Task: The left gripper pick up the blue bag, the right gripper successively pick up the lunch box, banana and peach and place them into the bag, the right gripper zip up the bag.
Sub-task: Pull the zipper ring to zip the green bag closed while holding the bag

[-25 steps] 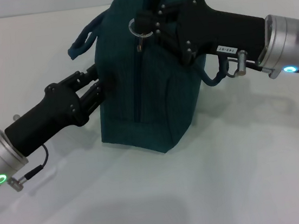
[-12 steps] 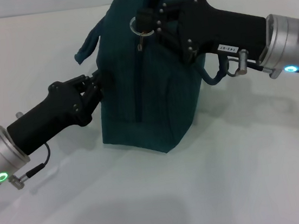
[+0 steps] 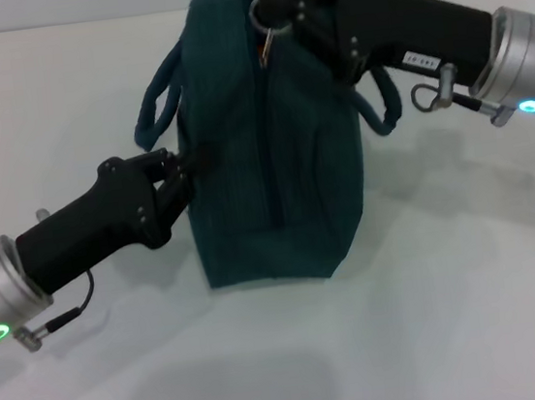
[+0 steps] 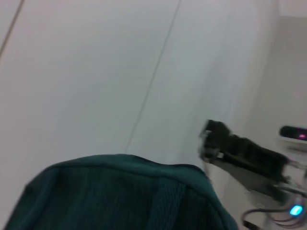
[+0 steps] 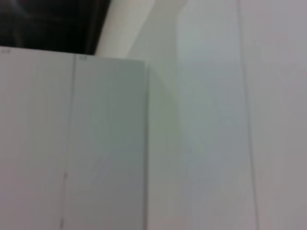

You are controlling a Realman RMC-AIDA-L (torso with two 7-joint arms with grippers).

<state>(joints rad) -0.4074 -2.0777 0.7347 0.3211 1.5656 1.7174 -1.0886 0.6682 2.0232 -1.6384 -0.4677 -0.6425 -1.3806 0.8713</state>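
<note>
Zipping looks nearly finished: right gripper (image 3: 269, 16) pinches the ring pull (image 3: 265, 40) atop the almost closed blue bag (image 3: 268, 161), left gripper (image 3: 178, 167) pressed together on its side.

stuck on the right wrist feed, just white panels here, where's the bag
Observer: The bag stands upright on the table, between the two arms.
Operator: is it zipped
Observer: Its zipper looks almost closed down the side facing the head camera. The ring pull sits at the top edge.
Operator: where's my right gripper
Observer: The right gripper is at the top of the bag, right at the ring pull. It grips the ring.
Operator: and the left one
Observer: The left gripper is against the bag's side, just below a loop handle.
</note>
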